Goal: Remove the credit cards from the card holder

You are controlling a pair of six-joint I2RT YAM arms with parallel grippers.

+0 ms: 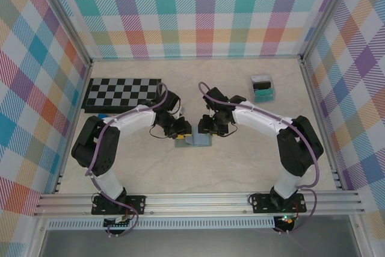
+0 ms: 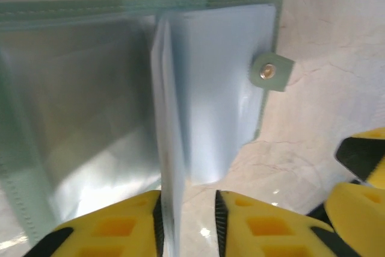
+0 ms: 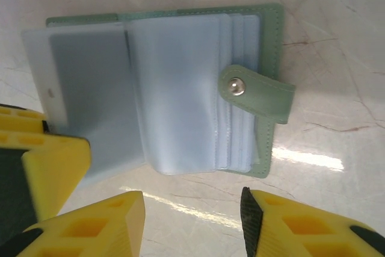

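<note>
card holder (image 1: 197,141) open, chessboard (image 1: 123,93) well apart at left, clear box (image 1: 262,88) at right

Small card holder (image 1: 198,141) by left pincer (image 1: 182,130) and right pincer (image 1: 207,127), chessboard (image 1: 123,93) far left, clear box (image 1: 262,88) right

Chessboard (image 1: 123,93) lies flat, left of centre. Clear box (image 1: 262,88), teal and black contents, upper right. Both on pale marbled table (image 1: 240,164), well apart.
</note>
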